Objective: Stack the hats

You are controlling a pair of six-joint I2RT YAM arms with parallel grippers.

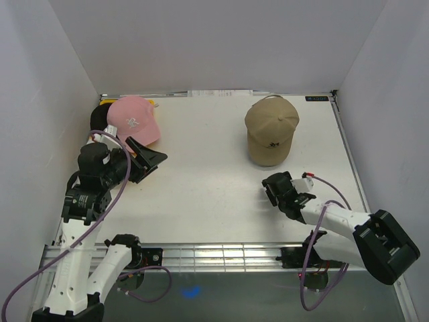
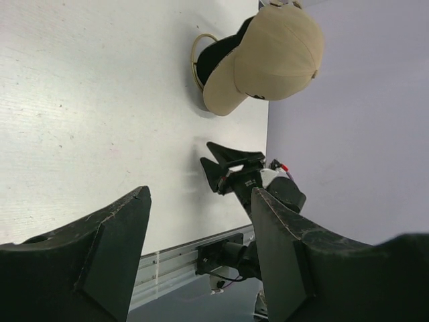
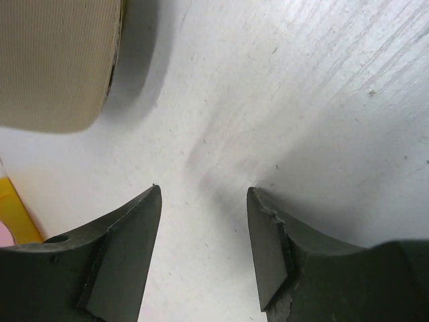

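A pink cap (image 1: 133, 121) lies at the back left, on top of a black cap (image 1: 98, 121) that only shows at its left edge. A tan cap (image 1: 271, 131) sits at the back right, brim toward me; it also shows in the left wrist view (image 2: 278, 54) and its brim shows in the right wrist view (image 3: 53, 60). No white cap is in view. My left gripper (image 1: 151, 159) (image 2: 201, 194) is open and empty, just in front of the pink cap. My right gripper (image 1: 275, 188) (image 3: 203, 191) is open and empty over bare table, in front of the tan cap.
A yellow tray (image 1: 151, 104) peeks out behind the pink cap and shows at the right wrist view's left edge (image 3: 13, 215). A gold wire loop (image 2: 196, 57) sticks out under the tan cap. White walls enclose the table (image 1: 214, 194) on three sides.
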